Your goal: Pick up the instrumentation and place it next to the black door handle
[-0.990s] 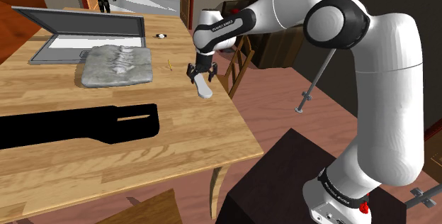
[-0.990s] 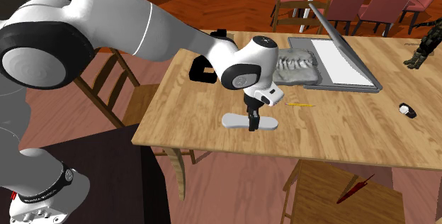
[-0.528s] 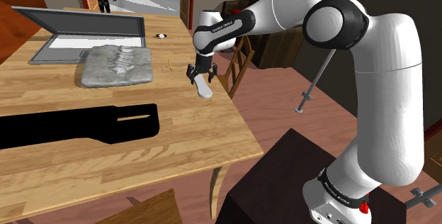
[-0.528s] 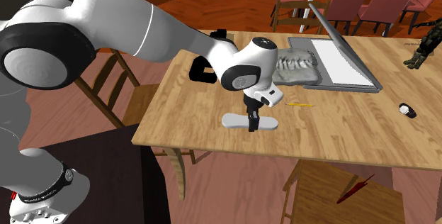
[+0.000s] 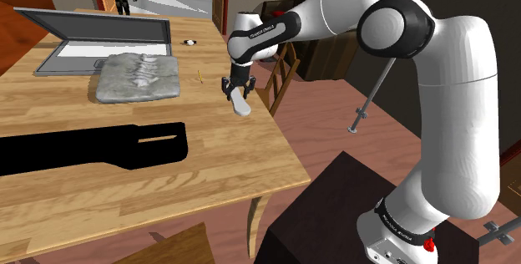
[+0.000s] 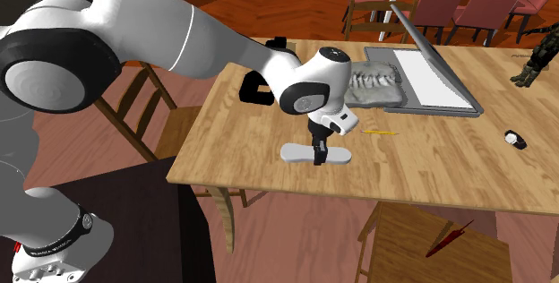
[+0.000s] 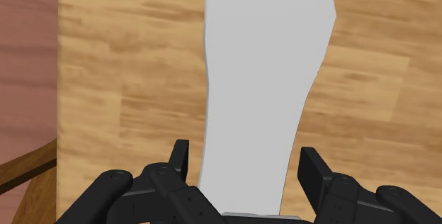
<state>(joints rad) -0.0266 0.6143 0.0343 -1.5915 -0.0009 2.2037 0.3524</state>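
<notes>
Wooden surface (image 5: 209, 162) bears a white instrument (image 7: 262, 81); spread fingers (image 7: 178, 160) straddle it, apparently not yet gripping. Grasping step: next close, lift, carry toward the black handle (image 5: 92, 149).

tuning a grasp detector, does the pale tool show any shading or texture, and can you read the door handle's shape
Wrist view: the pale tool is a flat grey shape, no texture or highlight, edges crisp against the wood grain of the table. Shoulder view: the black door handle is a flat silhouette without shading, outline clear.
</notes>
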